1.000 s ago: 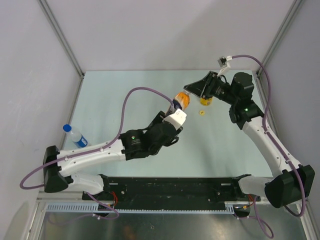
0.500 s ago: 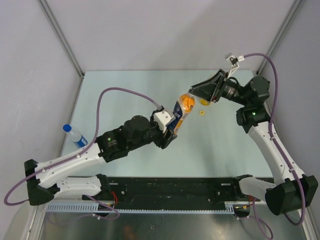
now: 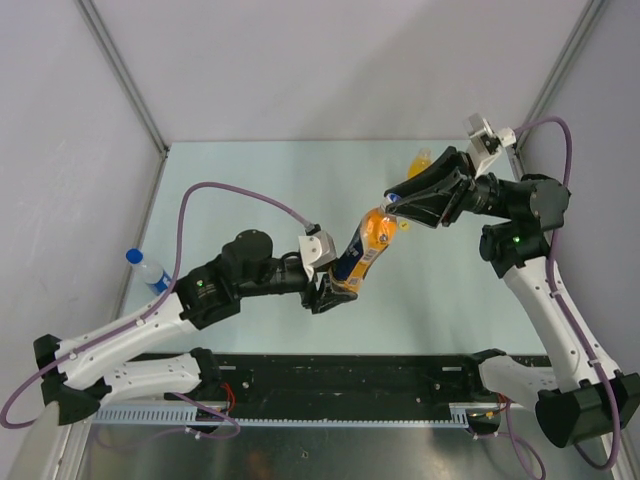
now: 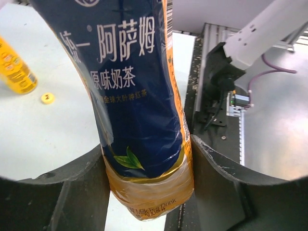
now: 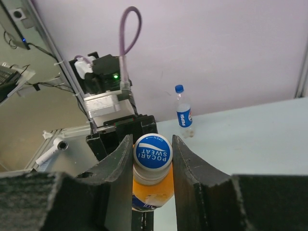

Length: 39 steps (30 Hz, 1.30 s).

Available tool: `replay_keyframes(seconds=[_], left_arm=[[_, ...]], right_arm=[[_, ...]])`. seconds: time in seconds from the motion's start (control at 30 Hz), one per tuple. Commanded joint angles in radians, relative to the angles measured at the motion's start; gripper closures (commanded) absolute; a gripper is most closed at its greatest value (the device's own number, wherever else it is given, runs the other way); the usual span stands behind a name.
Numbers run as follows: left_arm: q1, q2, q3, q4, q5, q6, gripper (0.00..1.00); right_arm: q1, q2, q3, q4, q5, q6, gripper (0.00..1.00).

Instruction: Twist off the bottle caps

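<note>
Moving down-frame, left gripper (image 3: 335, 287) is clamping glossy orange bottle (image 3: 366, 243); right gripper (image 3: 396, 208) is pinching its round blue cap (image 5: 152, 152).

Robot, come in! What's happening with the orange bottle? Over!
Left gripper clamps orange bottle low. Right gripper shut on its cap. Cap on. Nothing blocking.

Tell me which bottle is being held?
The orange bottle with the dark blue label, held by fingers at its bottom and cap. The yellow bottle and water bottle sit on the table.
</note>
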Motion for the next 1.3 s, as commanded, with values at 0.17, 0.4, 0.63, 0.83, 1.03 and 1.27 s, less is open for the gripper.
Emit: replay_keyframes(seconds=[0.17,0.4,0.63,0.83,1.03,1.27], left_arm=[[-0.010,-0.018,-0.005,0.134,0.240,0.058,1.00],[-0.001,-0.062,-0.060,0.138,0.074,0.047,1.00],[0.017,-0.107,-0.118,0.137,-0.022,0.035,1.00],[0.021,-0.115,-0.141,0.137,-0.060,0.032,1.00],[0.023,-0.113,-0.149,0.136,-0.083,0.031,1.00],[0.025,-0.120,-0.156,0.136,-0.111,0.030,1.00]], right_arm=[[0.027,0.000,-0.013,0.107,0.033,0.008,1.00],[0.021,0.002,-0.012,0.079,0.084,0.036,0.83],[0.021,0.018,-0.012,0.124,0.074,0.075,0.27],[0.020,0.022,-0.012,0.119,0.082,0.077,0.06],[0.021,0.025,-0.013,0.088,0.094,0.059,0.04],[0.029,0.026,-0.012,0.046,0.099,0.021,0.04]])
